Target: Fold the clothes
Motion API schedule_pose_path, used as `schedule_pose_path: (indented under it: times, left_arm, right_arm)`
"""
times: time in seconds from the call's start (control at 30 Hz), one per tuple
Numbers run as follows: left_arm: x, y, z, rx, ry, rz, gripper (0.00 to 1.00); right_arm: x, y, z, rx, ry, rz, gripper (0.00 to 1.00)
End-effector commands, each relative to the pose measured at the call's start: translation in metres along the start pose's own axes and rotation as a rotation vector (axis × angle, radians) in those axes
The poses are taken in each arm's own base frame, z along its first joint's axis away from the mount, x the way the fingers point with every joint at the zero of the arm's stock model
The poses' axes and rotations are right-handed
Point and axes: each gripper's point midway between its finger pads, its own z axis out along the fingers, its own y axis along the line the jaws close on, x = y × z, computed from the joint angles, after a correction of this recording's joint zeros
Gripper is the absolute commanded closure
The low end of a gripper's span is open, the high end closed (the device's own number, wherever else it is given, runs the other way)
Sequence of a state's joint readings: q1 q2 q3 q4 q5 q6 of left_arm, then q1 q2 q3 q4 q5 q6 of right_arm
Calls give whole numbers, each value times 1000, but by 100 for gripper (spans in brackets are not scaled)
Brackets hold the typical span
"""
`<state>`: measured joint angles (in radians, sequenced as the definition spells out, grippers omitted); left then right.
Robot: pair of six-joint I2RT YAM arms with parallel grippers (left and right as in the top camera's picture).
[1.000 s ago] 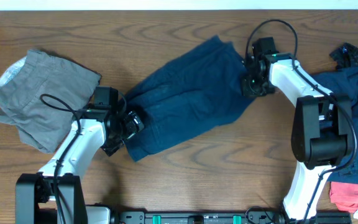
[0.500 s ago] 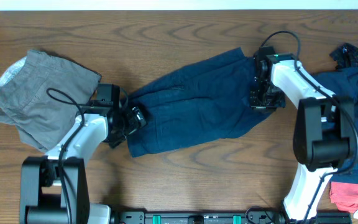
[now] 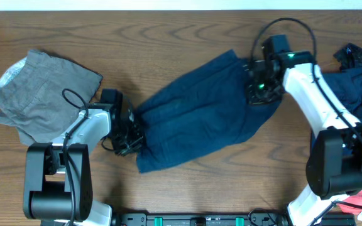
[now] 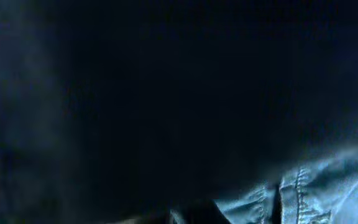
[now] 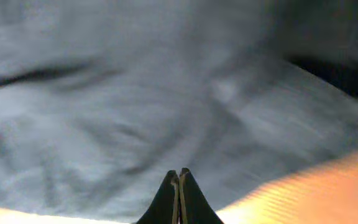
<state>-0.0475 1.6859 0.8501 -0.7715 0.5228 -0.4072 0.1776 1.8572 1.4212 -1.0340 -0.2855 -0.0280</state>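
A pair of navy shorts [image 3: 200, 116] lies diagonally across the middle of the table. My left gripper [image 3: 131, 135] sits at its lower left end, shut on the cloth edge. The left wrist view is filled with dark navy cloth, with a stitched seam [image 4: 297, 193] at lower right, and the fingers do not show there. My right gripper [image 3: 259, 88] is at the shorts' upper right end. In the right wrist view its fingertips [image 5: 179, 175] are pressed together over blurred cloth [image 5: 135, 93], with nothing between them.
A crumpled grey garment [image 3: 43, 97] lies at the far left. More navy garments [image 3: 357, 94] are heaped at the right edge, with a red garment [image 3: 357, 196] at the lower right corner. Bare wooden table [image 3: 168, 37] shows along the back.
My left gripper has gone from open to shut on the shorts' left end. The right gripper has closed and shifted up and left, and the shorts' upper end moved too.
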Motion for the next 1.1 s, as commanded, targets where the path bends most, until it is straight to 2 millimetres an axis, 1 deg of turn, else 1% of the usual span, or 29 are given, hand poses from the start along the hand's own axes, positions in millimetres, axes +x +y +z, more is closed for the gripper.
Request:
schedule_pose_path:
  times: [0.0,0.13,0.23,0.33,0.4,0.53,0.63,0.7,0.73,0.8,0.9,0.97,1.07]
  left_arm:
    - [-3,-19,-40,32,-43,76,94]
    - [9,-37,-80,43,-67,94,94]
    - [17,-49,-107,66,-108,118,94]
    - [28,-67,-131,148,-147,160,94]
    - [37,-81,-143,221,-160,192,94]
    - [52,-100,-165,329,-188,225,94]
    - [63,-118,-183,435,-228,300,94]
    - [65,-126,-194,476,-277,343,94]
    - [66,-129,-201,490,-309,361,94]
    - [66,-133,-211,504,-368,399,94]
    - [62,-126,-216,460,-437,399,94]
    - [59,-118,-214,415,-455,376,94]
    - [52,-109,-207,360,-463,344,94]
  right_arm:
    - [18,54,18,-196,54,-175,99]
    - [40,94,41,-266,97,-270,98]
    - [59,122,64,-283,119,-342,96]
    - [77,151,86,-297,122,-407,93]
    - [84,172,98,-314,100,-468,92]
    - [92,219,115,-362,43,-552,90]
    - [96,248,120,-399,4,-596,90]
    - [95,263,122,-415,-30,-619,89]
    - [92,269,123,-411,-55,-620,86]
    - [81,270,124,-368,-109,-609,83]
    - [58,257,121,-280,-177,-566,82]
    - [43,245,111,-248,-203,-530,82]
    - [18,220,88,-223,-242,-455,79]
